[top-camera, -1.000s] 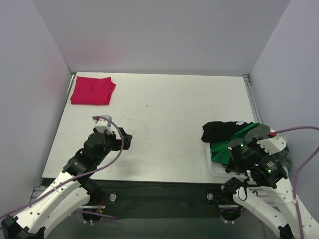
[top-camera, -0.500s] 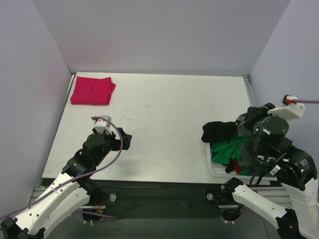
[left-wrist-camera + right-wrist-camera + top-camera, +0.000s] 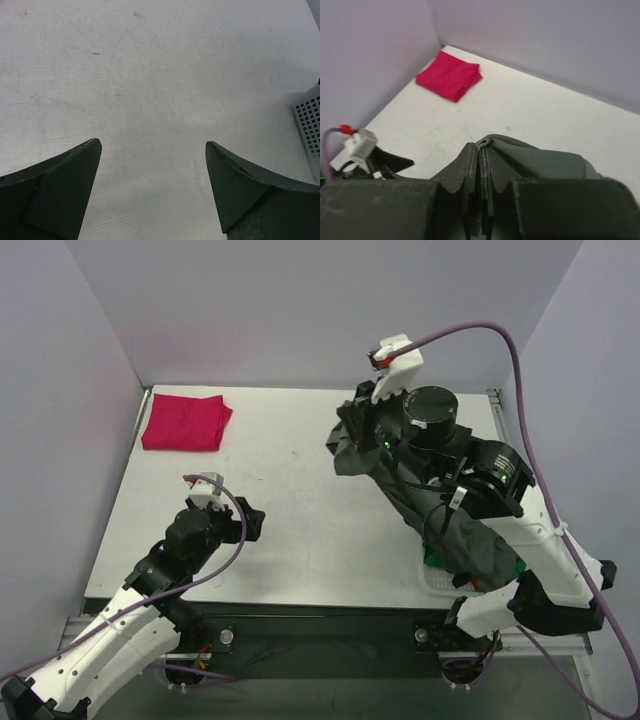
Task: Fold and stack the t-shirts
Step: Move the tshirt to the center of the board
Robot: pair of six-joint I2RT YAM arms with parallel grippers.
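My right gripper (image 3: 345, 440) is shut on a hem of the dark grey-green t-shirt (image 3: 470, 535), held high over the table's middle right; the cloth hangs back down to the basket. In the right wrist view the hem (image 3: 485, 150) is pinched between the shut fingers. The magenta-red t-shirt (image 3: 185, 421) lies folded at the far left corner and shows in the right wrist view (image 3: 449, 75). A bit of bright green shirt (image 3: 436, 562) shows at the basket. The black shirt is hidden. My left gripper (image 3: 252, 522) is open and empty over the near left table (image 3: 152, 165).
The white plastic basket (image 3: 440, 583) stands at the near right edge, mostly hidden under the hanging shirt; its perforated wall shows in the left wrist view (image 3: 311, 120). Grey walls close in the table on the left, back and right.
My right arm has swung up and left from the basket, pulling the dark grey-green shirt out and over the table. The left arm has stayed put.
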